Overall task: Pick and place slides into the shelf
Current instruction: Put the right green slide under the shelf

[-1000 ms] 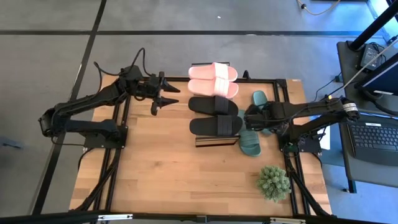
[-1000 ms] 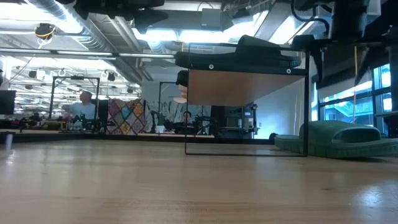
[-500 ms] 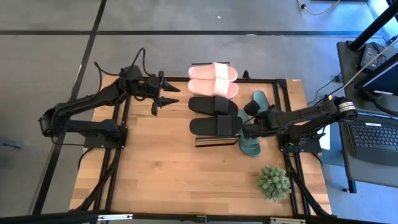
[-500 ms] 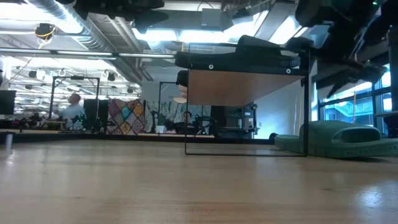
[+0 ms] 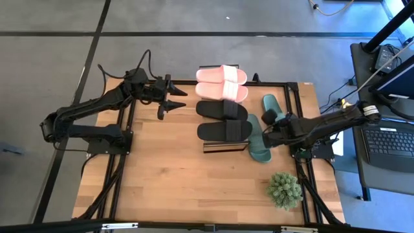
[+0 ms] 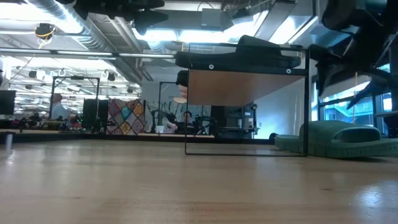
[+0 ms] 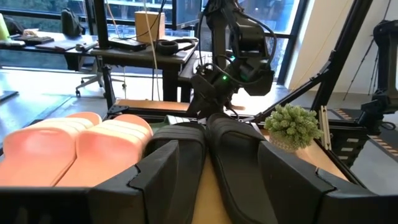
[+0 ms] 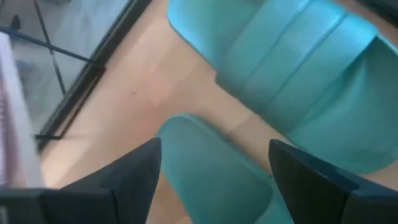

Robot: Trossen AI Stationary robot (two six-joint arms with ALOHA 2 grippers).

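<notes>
Wood tabletop (image 5: 194, 188): green slides (image 8: 298, 81) under spread right fingers (image 8: 134, 171).

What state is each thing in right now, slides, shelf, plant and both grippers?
Pink slides: paired on the shelf top.
Black slides: paired on the shelf top.
Green slides: on the table beside the shelf, not placed.
Shelf: upright.
Plant: upright.
Left gripper: open, empty.
Right gripper: open over the green slides.

Two light pink foam slides (image 5: 222, 83) and two black foam slides (image 5: 223, 120) lie atop the narrow wood-topped shelf (image 5: 224, 147); two dark green foam slides (image 5: 260, 146) lie right of it on the wooden table (image 5: 181, 181).
</notes>
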